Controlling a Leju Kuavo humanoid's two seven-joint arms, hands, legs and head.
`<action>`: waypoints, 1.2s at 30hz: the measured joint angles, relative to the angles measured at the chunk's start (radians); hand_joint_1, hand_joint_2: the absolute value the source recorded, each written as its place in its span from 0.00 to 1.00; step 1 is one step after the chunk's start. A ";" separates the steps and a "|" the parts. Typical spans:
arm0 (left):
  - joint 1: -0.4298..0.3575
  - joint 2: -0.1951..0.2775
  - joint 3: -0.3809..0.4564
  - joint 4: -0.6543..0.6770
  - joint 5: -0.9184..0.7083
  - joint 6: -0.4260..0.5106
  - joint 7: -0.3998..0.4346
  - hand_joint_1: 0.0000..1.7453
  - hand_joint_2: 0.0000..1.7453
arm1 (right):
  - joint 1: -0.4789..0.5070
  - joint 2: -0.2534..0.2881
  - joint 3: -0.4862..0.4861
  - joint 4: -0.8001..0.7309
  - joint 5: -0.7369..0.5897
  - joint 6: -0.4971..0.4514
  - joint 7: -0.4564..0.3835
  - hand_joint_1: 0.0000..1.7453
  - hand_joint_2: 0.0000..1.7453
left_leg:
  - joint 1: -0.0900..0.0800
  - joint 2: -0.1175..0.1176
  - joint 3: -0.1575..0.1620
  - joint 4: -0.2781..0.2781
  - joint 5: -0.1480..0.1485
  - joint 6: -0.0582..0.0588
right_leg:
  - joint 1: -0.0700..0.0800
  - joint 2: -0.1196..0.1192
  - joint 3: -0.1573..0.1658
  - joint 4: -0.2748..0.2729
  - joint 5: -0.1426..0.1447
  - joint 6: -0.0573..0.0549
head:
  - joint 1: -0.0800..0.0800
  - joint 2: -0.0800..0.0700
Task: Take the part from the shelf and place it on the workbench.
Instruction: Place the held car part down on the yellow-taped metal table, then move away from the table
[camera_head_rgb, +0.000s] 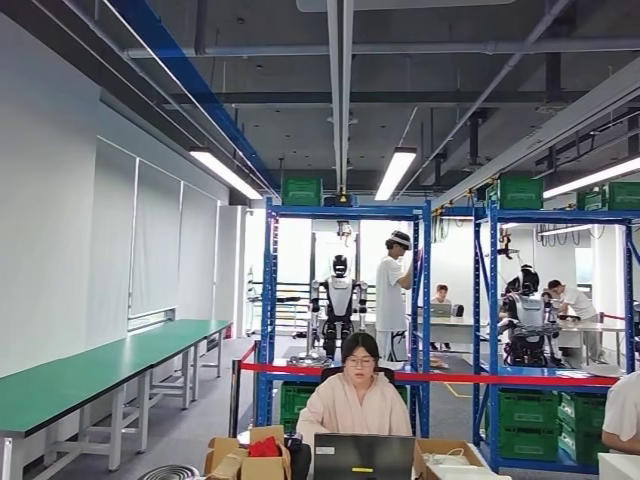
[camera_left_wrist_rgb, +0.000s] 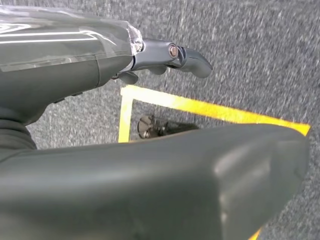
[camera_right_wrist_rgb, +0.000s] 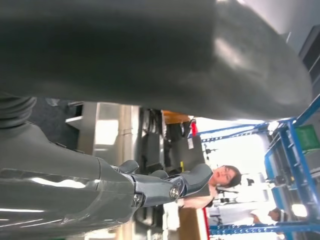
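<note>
from the head view i see a long industrial room: grey ceiling with pipes and strip lights, white wall panels. my landmark is the blue shelf (camera_head_rgb: 343, 300), a steel rack with upright posts and a green crate (camera_head_rgb: 302, 190) on its top. to the left of the blue shelf runs a long workbench (camera_head_rgb: 113, 365) with a smooth green top on white metal legs. in front of the shelf a red barrier tape (camera_head_rgb: 453, 377) stretches across, and nearer than that a person (camera_head_rgb: 355, 395) in a pale top sits at a dark laptop (camera_head_rgb: 364, 456), with open cardboard boxes (camera_head_rgb: 249, 455) beside it. behind the shelf stands another humanoid robot (camera_head_rgb: 338, 305) and a second person in white (camera_head_rgb: 392, 295). more green crates sit low in a neighbouring blue rack.

i cannot pick out the part on the blue shelf; too small to tell.

left hand (camera_left_wrist_rgb: 166, 55): smooth grey plastic, fingers extended and apart, holding nothing, hanging over coarse grey carpet (camera_left_wrist_rgb: 245, 55) with a yellow tape line (camera_left_wrist_rgb: 211, 107).

right hand (camera_right_wrist_rgb: 166, 187): glossy grey cover, fingers extended, nothing held; the blue shelf lies well beyond it.
</note>
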 joint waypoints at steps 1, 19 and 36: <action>0.001 0.000 0.003 0.000 0.000 0.000 -0.001 0.00 0.00 | 0.000 0.001 -0.002 0.009 0.004 0.000 0.002 0.00 0.00 | 0.002 -0.001 -0.004 0.006 -0.009 -0.005 | 0.000 -0.003 -0.006 -0.003 0.010 -0.006 | 0.000 0.000; 0.003 -0.014 0.043 -0.007 -0.023 -0.018 -0.007 0.00 0.00 | -0.025 0.012 -0.077 0.472 0.374 -0.140 0.002 0.00 0.00 | 0.006 -0.001 0.115 -0.028 -0.098 0.026 | -0.003 -0.012 -0.217 0.172 -0.004 0.031 | 0.000 0.000; -0.009 -0.025 0.048 -0.007 -0.104 -0.069 0.016 0.00 0.00 | -0.191 -0.101 -0.291 1.350 0.726 -0.526 0.407 0.00 0.00 | -0.002 -0.002 -0.044 0.206 -0.197 -0.010 | 0.000 -0.017 -0.042 -0.009 0.050 -0.026 | 0.000 0.000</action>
